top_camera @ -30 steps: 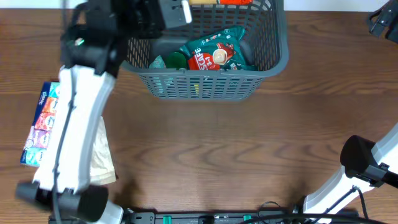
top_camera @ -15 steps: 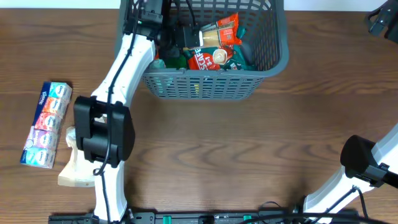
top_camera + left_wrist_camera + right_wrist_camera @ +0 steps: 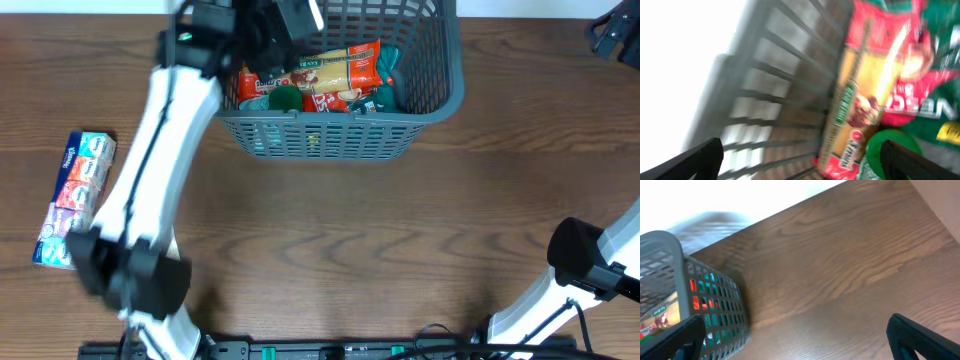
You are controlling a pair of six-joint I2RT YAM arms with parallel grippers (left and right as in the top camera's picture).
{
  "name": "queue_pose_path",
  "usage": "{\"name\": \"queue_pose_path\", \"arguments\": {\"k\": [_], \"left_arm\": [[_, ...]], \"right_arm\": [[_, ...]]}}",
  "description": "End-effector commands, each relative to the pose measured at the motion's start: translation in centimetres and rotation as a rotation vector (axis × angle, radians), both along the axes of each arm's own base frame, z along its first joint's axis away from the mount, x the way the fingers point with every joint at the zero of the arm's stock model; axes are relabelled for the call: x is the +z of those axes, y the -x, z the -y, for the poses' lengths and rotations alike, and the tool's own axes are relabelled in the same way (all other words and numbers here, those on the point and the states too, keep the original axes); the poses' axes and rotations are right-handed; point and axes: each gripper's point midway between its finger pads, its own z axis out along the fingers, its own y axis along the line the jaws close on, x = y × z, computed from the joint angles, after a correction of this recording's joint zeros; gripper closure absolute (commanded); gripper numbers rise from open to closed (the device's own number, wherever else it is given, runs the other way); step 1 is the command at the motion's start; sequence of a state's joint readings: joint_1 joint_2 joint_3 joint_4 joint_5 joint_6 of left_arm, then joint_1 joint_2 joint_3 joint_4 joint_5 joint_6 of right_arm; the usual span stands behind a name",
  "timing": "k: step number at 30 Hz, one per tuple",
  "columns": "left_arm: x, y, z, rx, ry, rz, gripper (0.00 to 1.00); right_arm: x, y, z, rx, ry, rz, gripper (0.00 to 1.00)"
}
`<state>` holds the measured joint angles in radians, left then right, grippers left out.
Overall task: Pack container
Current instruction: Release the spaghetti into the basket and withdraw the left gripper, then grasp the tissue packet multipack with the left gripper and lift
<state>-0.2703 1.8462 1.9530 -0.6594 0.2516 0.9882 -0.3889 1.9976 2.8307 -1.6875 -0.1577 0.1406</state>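
Container (image 3: 330, 130) at far edge of table (image 3: 350, 230), back rim cut off by frame, packets (image 3: 335, 65) inside. Left gripper (image 3: 810, 162) over its left inner wall, spread wide, holding nothing; view blurred. Right gripper (image 3: 800, 337) parted too, off beyond the right wall. Tissue pack (image 3: 80, 190) partly hidden by left arm (image 3: 150, 150).

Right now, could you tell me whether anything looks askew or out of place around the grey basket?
Nothing spilled or damaged. The long red-and-yellow packet lies slanted atop other packets in the grey slotted plastic basket; a multicoloured tissue pack lies outside it on the wooden table.
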Motion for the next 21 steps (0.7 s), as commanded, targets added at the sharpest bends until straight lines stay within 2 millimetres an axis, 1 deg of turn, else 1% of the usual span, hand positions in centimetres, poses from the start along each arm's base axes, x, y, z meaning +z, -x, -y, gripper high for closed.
{"name": "queue_pose_path", "arguments": {"k": [1, 3, 4, 5, 7, 9, 11, 12, 13, 14, 16, 19, 21], "left_arm": [[9.3, 3.0, -2.9, 0.204, 0.156, 0.131, 0.02], [11.6, 4.4, -6.3, 0.38, 0.201, 0.158, 0.02], [12.2, 5.3, -8.6, 0.482, 0.213, 0.161, 0.02], [12.5, 6.3, -10.6, 0.563, 0.214, 0.155, 0.02], [12.2, 8.8, -15.5, 0.753, 0.238, 0.112, 0.02], [11.6, 11.2, -20.3, 0.988, 0.35, 0.061, 0.02], [10.3, 13.5, -24.4, 1.207, 0.476, 0.001, 0.01], [9.3, 14.9, -26.6, 1.328, 0.528, -0.036, 0.02], [8.1, 16.1, -28.3, 1.406, 0.535, -0.079, 0.02], [7.0, 16.8, -29.4, 1.445, 0.525, -0.118, 0.01], [4.8, 17.5, -31.1, 1.446, 0.468, -0.198, 0.01], [0.8, 17.8, -33.0, 1.35, 0.363, -0.32, 0.02], [-1.7, 17.5, -34.3, 1.286, 0.358, -0.364, 0.01]], "right_arm": [[0.4, 0.0, -0.9, 0.047, -0.008, 0.015, 0.01], [0.4, 0.0, -0.9, 0.049, -0.007, 0.015, 0.01], [0.4, 0.0, -0.9, 0.049, -0.007, 0.015, 0.01], [0.4, 0.0, -0.9, 0.049, -0.006, 0.015, 0.01], [0.4, 0.0, -0.8, 0.049, 0.001, 0.017, 0.01], [0.6, -0.1, -0.7, 0.051, 0.006, 0.023, 0.01], [0.7, -0.2, -0.7, 0.051, 0.008, 0.028, 0.01], [0.7, -0.3, -0.7, 0.051, 0.009, 0.033, 0.01], [0.8, -0.4, -0.7, 0.051, 0.011, 0.037, 0.01], [0.9, -0.5, -0.6, 0.051, 0.013, 0.041, 0.01], [1.0, -0.6, -0.6, 0.051, 0.016, 0.048, 0.01], [1.1, -0.7, -0.5, 0.051, 0.019, 0.055, 0.01], [1.2, -0.7, -0.5, 0.051, 0.019, 0.056, 0.01]]}}
